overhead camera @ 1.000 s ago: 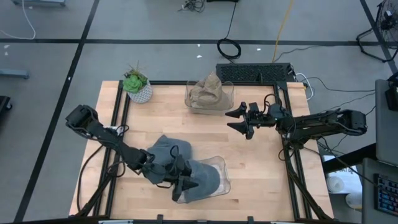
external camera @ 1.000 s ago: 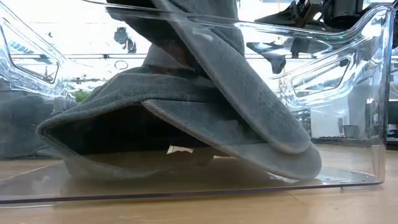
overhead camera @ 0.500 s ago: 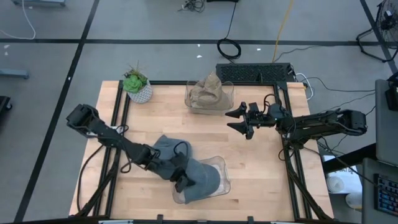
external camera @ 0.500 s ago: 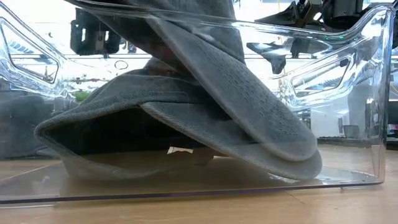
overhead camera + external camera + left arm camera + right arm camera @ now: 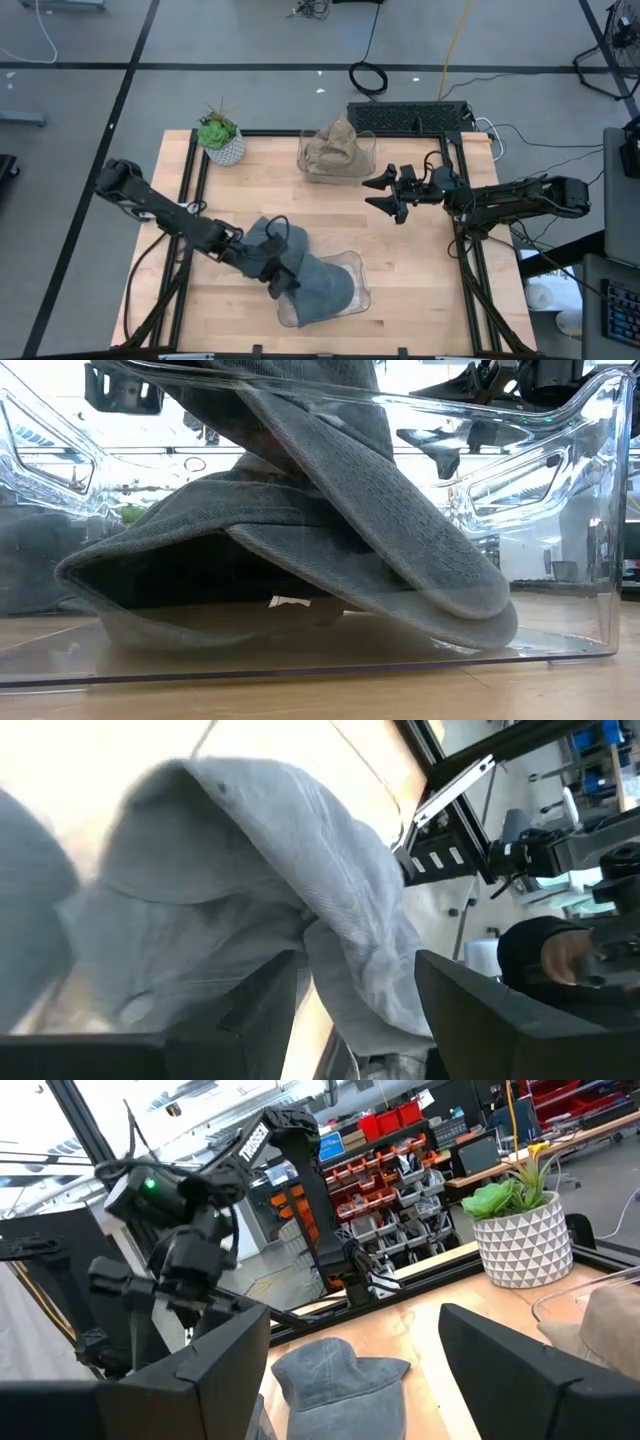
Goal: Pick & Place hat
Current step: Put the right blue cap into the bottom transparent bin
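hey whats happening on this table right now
The left arm is working on a grey hat, which lies partly in a clear bin near the table's front edge and partly draped over the bin's left side. The left tool is open at the hat, not clamped on it. The right tool hangs open over the middle right of the table, waiting. A second clear bin holding a tan hat and a potted plant sit along the back edge.
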{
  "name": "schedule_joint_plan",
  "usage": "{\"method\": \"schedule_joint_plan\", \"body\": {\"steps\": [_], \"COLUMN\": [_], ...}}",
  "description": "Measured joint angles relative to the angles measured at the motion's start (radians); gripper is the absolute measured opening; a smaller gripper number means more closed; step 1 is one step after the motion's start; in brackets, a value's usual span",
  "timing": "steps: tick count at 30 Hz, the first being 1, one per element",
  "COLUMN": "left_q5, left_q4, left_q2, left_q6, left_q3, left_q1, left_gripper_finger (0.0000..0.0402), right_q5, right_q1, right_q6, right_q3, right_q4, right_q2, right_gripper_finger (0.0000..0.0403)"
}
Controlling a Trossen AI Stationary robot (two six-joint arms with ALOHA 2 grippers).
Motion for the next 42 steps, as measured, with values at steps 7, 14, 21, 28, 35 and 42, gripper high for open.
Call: {"method": "schedule_joint_plan", "body": {"steps": [7, 14, 21, 28, 35, 42], "left_q5": [-0.109, -0.105, -0.068, -0.129, -0.023, 0.086], "left_q4": [-0.132, -0.024, 0.132, 0.359, 0.362, 0.155], "left_q2": [-0.09, -0.074, -0.029, 0.021, 0.149, 0.305], "left_q6": [0.077, 0.332, 0.638, 1.066, 0.896, 0.961], "left_q3": [0.0, 0.001, 0.0, 0.002, 0.001, 0.253], "left_q1": [0.0, 0.019, 0.023, -0.028, 0.032, 0.055], "left_gripper_finger": [0.0214, 0.0214, 0.02, 0.004, 0.0004, 0.0002], "right_q5": [0.0, 0.0, 0.0, 0.001, 0.029, 0.057], "right_q1": [0.0, 0.0, 0.001, 0.001, 0.002, 0.002], "right_q6": [0.0, -0.002, -0.001, 0.0, -0.007, -0.007], "right_q3": [0.0, 0.0, 0.0, 0.0, 0.0, 0.0], "right_q4": [-0.001, -0.001, -0.001, -0.009, -0.033, -0.04], "right_q2": [0.0, 0.0, 0.0, 0.0, 0.0, 0.0], "right_gripper_finger": [0.0279, 0.0279, 0.0279, 0.0279, 0.0279, 0.0279]}}
